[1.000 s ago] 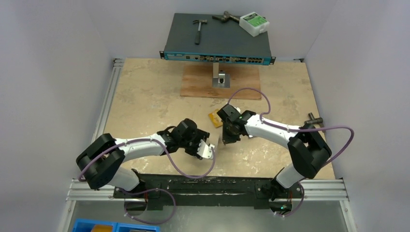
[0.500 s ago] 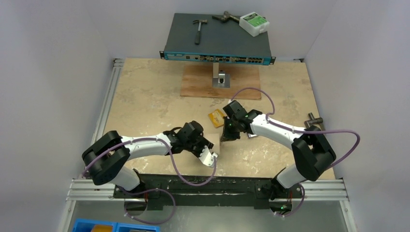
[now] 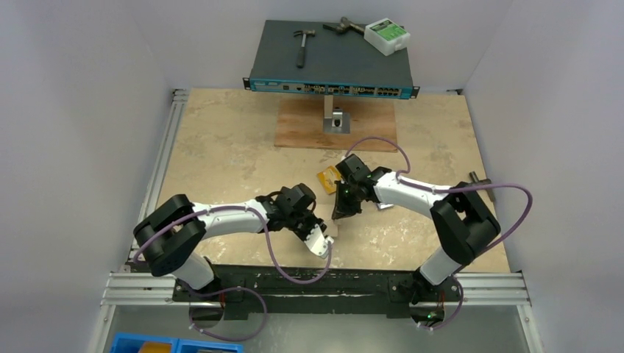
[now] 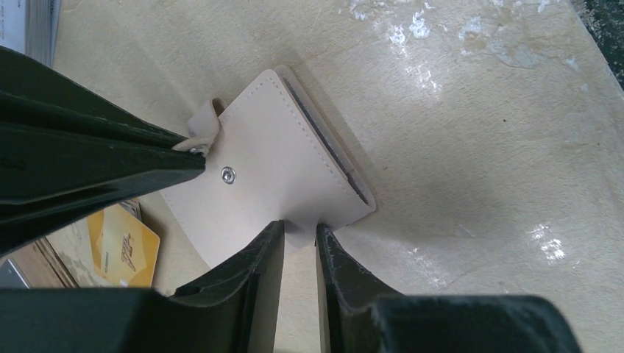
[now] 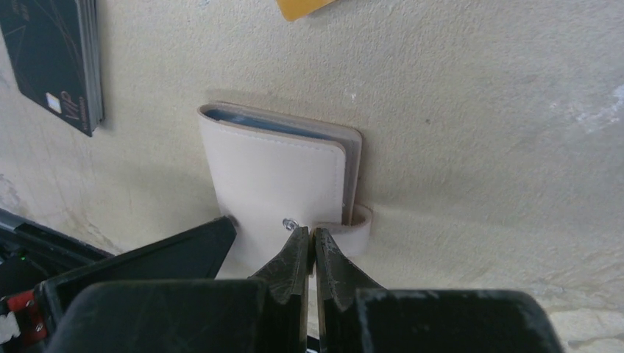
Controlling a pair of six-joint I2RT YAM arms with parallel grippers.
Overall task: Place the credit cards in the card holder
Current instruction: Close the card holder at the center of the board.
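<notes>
Top: left tool [image 3: 324, 232] had swung in beside right tool [image 3: 343, 213], lower centre.
Left wrist: jaws narrowed onto card holder [image 4: 272, 169] edge (holder folded, flat on desk [image 4: 478, 147]).
Right wrist: tips closed at snap tab [image 5: 355, 224]; credit cards [image 5: 62, 59] outside, opening pending.

The card holder [image 5: 272, 176] is lying closed on the beige table [image 5: 478, 147], bluish pockets peeking out along its top edge; the right gripper [image 5: 310, 239] is pressing its fingers almost together, tips resting at the holder's lower edge between the snap stud [image 5: 289, 222] and the looped tab [image 5: 357, 228]; a black angular part [image 5: 147, 261] is touching the lower left corner; a black card [image 5: 55, 51] is sitting at upper left, and an orange-yellow card [image 5: 302, 7] is poking in at the top.
</notes>
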